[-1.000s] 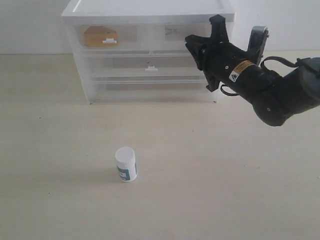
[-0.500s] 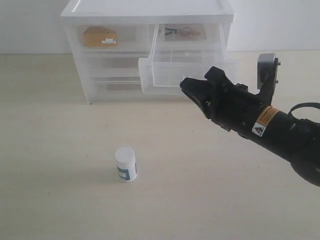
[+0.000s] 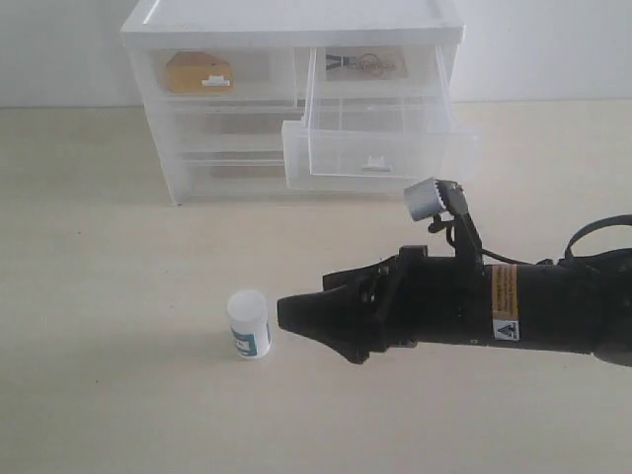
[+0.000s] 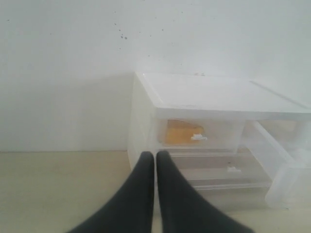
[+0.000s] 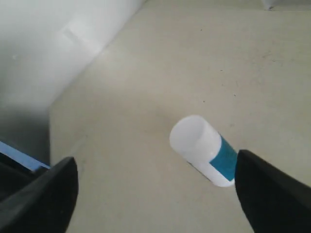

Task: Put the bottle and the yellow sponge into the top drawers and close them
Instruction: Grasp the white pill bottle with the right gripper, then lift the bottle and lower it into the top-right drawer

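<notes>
The bottle stands upright on the table, white with a teal label. My right gripper hovers low just to its right, pointing at it. In the right wrist view the bottle lies ahead of the right gripper, nearer one of the fingers, which stand wide apart and hold nothing. The yellow sponge sits inside the shut top left drawer. The top right drawer is pulled far out. My left gripper is shut and empty, facing the drawer unit and the sponge.
The white drawer unit stands at the back against a white wall, with shut full-width drawers under the top pair. Small dark, wiry items show at the back of the open drawer. The left arm is out of the exterior view.
The right gripper pulled the top right drawer open, then swung down and left to beside the bottle. The bottle and sponge have not moved.
</notes>
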Controlling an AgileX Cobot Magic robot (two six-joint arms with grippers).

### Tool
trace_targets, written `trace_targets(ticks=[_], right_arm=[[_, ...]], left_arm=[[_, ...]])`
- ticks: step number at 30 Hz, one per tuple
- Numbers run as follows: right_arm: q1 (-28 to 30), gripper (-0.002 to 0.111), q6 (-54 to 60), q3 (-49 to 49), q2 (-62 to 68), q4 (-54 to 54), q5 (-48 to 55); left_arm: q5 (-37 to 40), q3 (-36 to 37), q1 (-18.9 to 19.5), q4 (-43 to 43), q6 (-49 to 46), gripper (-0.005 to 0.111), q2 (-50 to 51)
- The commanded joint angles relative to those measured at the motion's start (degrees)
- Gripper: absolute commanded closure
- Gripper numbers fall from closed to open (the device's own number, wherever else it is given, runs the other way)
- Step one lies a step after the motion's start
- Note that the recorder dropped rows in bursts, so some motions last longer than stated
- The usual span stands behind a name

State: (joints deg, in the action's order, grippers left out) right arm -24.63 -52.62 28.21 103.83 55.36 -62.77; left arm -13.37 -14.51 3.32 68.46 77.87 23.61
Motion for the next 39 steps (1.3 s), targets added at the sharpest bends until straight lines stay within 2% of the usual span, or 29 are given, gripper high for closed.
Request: trace_targets(ticks=[1,6,7,9,12,13,15,16,19,21,24,26,30,34,36,39], right_arm=[[-1.1,0.027,7.2,3.0,-0.5,1.2,10.7],[-9.2,0.027,11.3,10.9,2.5,2.8,22.3],[-11.4,0.027,11.3,13.6,4.1,2.8,28.6],[-14.0,0.027,11.7,16.0,6.6,3.5,31.2],[-14.8,0.029,12.6,20.2,9.4,3.2,32.2],[-14.8,0.036,12.6,21.0,9.4,3.3,32.7],[-14.8,0.073,10.1,21.6,9.1,5.1,32.6],[-15.1,0.106,5.1,21.6,8.2,9.8,32.0],[-16.7,0.105,-9.6,20.3,1.1,26.3,29.9],[-18.7,0.106,-18.1,18.8,-8.5,36.4,28.2],[-21.3,0.106,-26.0,18.2,-20.0,44.6,33.9],[-23.3,0.106,-27.2,18.1,-26.7,44.6,42.3],[-26.9,0.106,-19.5,18.2,-35.3,44.6,63.9],[-27.3,0.106,-4.8,18.3,-33.1,44.6,89.3],[-27.3,0.106,1.3,19.7,-29.5,44.6,97.1],[-27.3,0.106,11.4,23.5,-23.1,44.6,98.0]], left_arm=[[-0.8,0.1,0.1,-0.3,-0.1,0.103,-0.4],[-0.8,0.1,0.1,-0.3,-0.1,0.103,-0.4],[-0.8,0.1,0.1,-0.3,-0.1,0.103,-0.4],[-0.8,0.1,0.1,-0.3,-0.1,0.103,-0.4],[-0.8,0.1,0.1,-0.3,-0.1,0.103,-0.4],[-0.8,0.1,0.1,-0.3,-0.1,0.103,-0.4],[-0.8,0.1,0.1,-0.3,-0.3,0.103,-0.4],[-0.5,0.1,0.1,-0.2,-0.3,0.103,-0.4],[-0.4,0.1,0.1,-0.2,-0.3,0.103,-0.4],[-0.4,0.1,0.1,-0.2,-0.3,0.103,-0.4],[-0.4,0.1,0.1,-0.2,-0.3,0.103,-0.4],[-0.4,0.1,0.1,-0.2,-0.3,0.103,-0.4],[-0.2,0.1,0.1,-0.2,-0.3,0.103,-0.4],[-0.2,0.1,0.1,-0.2,-0.3,0.103,-0.4],[-0.2,0.1,0.1,-0.2,-0.3,0.103,-0.4],[-0.3,0.1,0.1,-0.2,-0.3,0.103,-0.4]])
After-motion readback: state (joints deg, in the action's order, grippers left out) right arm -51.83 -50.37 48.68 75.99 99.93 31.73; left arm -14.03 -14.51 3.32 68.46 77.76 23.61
